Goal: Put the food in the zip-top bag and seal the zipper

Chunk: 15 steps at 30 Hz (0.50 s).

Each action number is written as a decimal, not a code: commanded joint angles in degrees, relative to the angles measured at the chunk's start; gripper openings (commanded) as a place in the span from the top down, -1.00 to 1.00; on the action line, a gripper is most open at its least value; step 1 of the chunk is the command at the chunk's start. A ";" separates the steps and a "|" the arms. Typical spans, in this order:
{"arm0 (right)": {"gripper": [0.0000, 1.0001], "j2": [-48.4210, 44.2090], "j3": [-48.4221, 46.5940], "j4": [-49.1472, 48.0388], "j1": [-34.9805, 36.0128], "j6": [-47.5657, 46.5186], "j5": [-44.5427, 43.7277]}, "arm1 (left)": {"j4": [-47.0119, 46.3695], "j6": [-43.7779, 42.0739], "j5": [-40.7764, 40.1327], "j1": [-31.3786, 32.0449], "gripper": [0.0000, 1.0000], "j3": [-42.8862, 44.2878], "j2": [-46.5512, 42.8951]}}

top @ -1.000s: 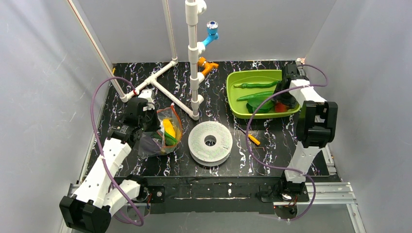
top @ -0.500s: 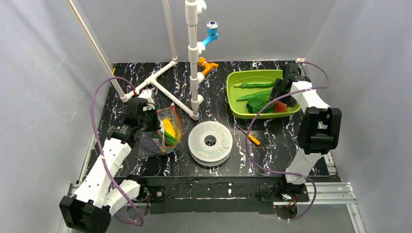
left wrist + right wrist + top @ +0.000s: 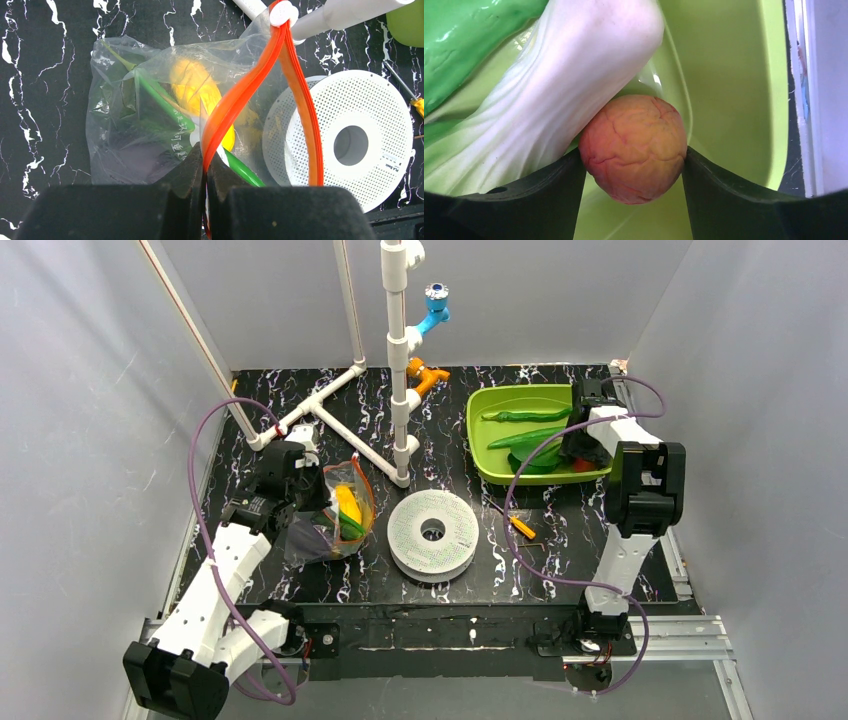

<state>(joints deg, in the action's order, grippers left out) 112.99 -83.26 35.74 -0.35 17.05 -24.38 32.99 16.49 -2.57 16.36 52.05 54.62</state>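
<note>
Three grey walls enclose a black marbled table (image 3: 545,570). Near its left edge, the left gripper (image 3: 205,165) pinches the zipper (image 3: 240,95) of the zip-top bag (image 3: 310,540). The bag has not moved and lies lengthwise near-left to far-right, mouth toward the far right. At the far right corner, the right gripper (image 3: 631,157) has dropped back into the lime-green tray (image 3: 480,415) and clamps the orange (image 3: 634,145) beside the bok choy (image 3: 574,75).

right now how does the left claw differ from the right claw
The left claw is shut tight, pinching the orange-red zipper of the zip-top bag; the right claw stands wide, its fingers against both sides of the orange. The left claw hangs over the black table; the right claw is down in the green tray. Both have black fingers.
</note>
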 commanded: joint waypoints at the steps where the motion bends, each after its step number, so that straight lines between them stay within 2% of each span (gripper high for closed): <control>1: 0.01 -1.74 -1.87 -2.84 -0.24 -2.22 0.49 | 0.32 -0.67 -0.51 0.14 1.00 -0.65 0.94; 3: 0.22 -3.21 -0.99 -3.53 0.05 -2.18 2.27 | 0.32 -0.67 -0.82 0.10 1.00 -0.69 0.92; 7: 0.52 -8.30 0.01 -4.34 0.90 -2.39 3.26 | 0.40 -0.71 -1.28 0.12 1.00 -0.81 1.05; 10: 0.61 -13.43 1.80 -5.99 2.81 -2.78 5.52 | 0.49 -0.73 -1.67 0.11 1.00 -0.74 1.04; 15: 0.65 -22.53 6.91 -10.50 4.53 -2.93 13.59 | 0.49 -0.73 -2.20 0.13 1.00 -0.70 1.34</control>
<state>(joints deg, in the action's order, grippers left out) 98.30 -79.12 30.97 2.60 14.83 -17.81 32.99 16.48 -3.11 16.36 51.99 55.81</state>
